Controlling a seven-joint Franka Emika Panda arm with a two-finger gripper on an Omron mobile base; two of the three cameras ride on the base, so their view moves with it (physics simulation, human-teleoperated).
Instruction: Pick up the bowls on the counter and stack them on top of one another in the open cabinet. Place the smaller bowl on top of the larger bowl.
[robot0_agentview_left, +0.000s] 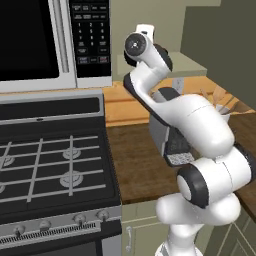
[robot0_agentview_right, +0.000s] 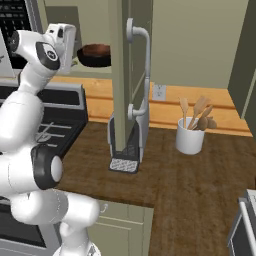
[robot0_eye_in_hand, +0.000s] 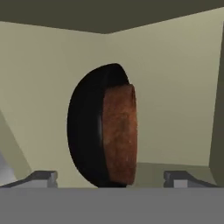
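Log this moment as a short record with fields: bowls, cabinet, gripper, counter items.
smaller bowl: reddish-brown, nested in the larger bowl
larger bowl: glossy black, on the cabinet shelf
cabinet: open, pale olive walls
gripper: jaws spread wide, holding nothing, facing the stacked bowls
counter: brown wood-grain
other items: white utensil cup with wooden utensils, standing on the counter; stove; microwave

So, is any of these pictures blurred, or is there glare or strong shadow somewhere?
Hand view: soft, the brown bowl looks grainy and the black bowl shows no glare. Left base view: the arm has bright sheen. Right base view: even light, faint shadow beside the white cup.
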